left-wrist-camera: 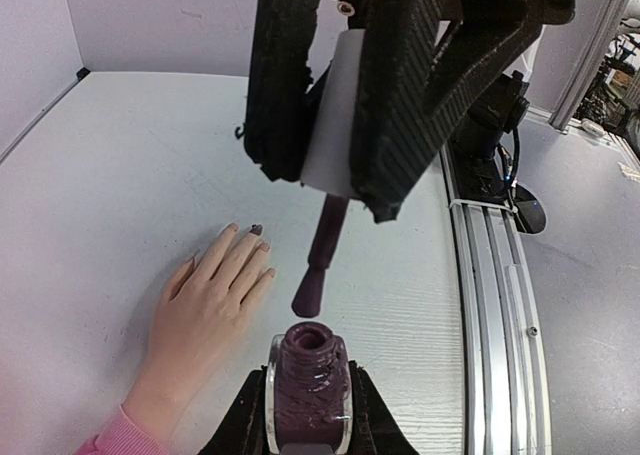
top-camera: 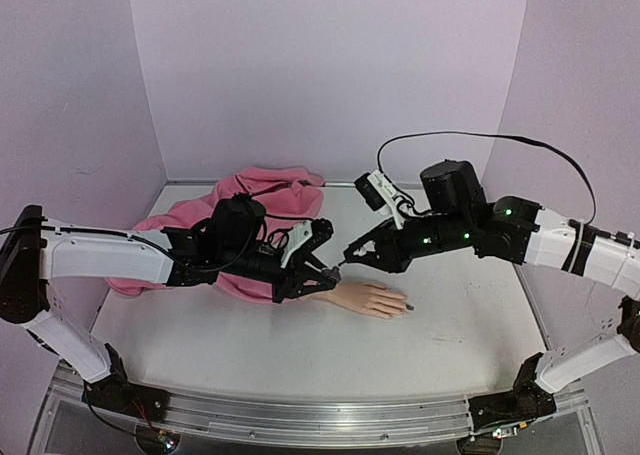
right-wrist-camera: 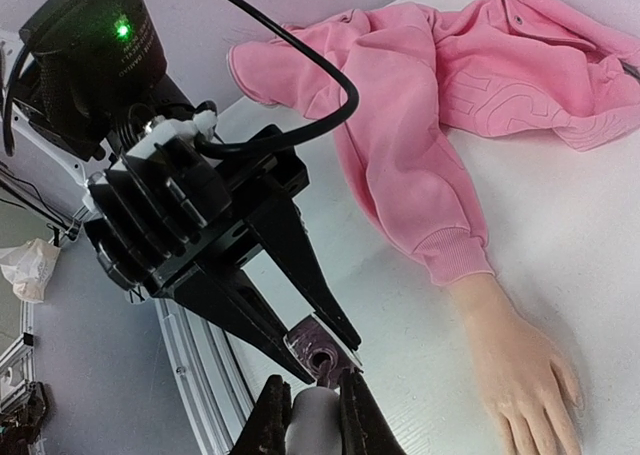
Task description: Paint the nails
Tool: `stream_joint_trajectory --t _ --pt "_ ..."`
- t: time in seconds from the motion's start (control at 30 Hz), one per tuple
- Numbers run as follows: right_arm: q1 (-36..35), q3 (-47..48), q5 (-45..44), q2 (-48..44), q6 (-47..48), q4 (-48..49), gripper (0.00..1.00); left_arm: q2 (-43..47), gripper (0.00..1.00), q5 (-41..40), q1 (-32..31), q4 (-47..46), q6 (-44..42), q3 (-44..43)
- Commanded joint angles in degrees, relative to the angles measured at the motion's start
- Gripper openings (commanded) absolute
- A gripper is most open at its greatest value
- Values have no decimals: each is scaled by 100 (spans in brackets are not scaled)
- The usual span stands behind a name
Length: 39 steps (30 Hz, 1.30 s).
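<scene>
The nails [left-wrist-camera: 255,231] tip the mannequin hand [left-wrist-camera: 205,310], which lies palm-down on the white table [left-wrist-camera: 120,155] at the end of the pink sleeve [right-wrist-camera: 430,205]. I count one nail dark and the others I can see skin-toned. Just beside the hand, my left gripper [left-wrist-camera: 308,420] pinches the open polish bottle [left-wrist-camera: 305,370] upright. My right gripper [left-wrist-camera: 330,180] is clamped on the white cap [left-wrist-camera: 330,115], with its purple brush [left-wrist-camera: 318,260] hanging just above the bottle's mouth.
</scene>
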<state>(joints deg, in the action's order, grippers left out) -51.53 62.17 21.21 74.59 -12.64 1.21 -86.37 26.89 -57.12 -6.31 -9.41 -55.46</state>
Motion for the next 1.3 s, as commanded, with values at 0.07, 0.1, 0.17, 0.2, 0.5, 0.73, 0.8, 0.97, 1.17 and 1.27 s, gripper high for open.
stream_joint_trajectory --t 0.07,0.1,0.17,0.2,0.5,0.73,0.8,0.97,1.17,1.27 --pt "-32 93 152 38 87 111 0 217 0 53 -36 -273 -13 -37" --pt "-30 93 167 38 87 110 0 212 0 53 -36 -272 -1 -43" --pt "-28 102 142 62 87 99 0 217 0 48 -36 -275 0 -43" --pt "-32 102 138 79 87 89 0 217 0 52 -46 -276 -3 -42" --pt "-34 115 249 233 68 7 0 252 0 34 -45 -271 -30 -26" --pt "-47 310 452 430 99 -114 0 265 0 97 -45 -266 -50 -17" --pt "-50 354 519 489 104 -121 0 274 0 124 -45 -266 -51 -13" --pt "-67 418 713 582 90 -252 0 292 0 99 -46 -249 -70 -9" --pt "-68 315 583 572 -1 -341 0 368 0 97 -45 -249 -80 18" --pt "-61 610 818 749 112 -651 0 457 0 376 -45 -244 -200 44"
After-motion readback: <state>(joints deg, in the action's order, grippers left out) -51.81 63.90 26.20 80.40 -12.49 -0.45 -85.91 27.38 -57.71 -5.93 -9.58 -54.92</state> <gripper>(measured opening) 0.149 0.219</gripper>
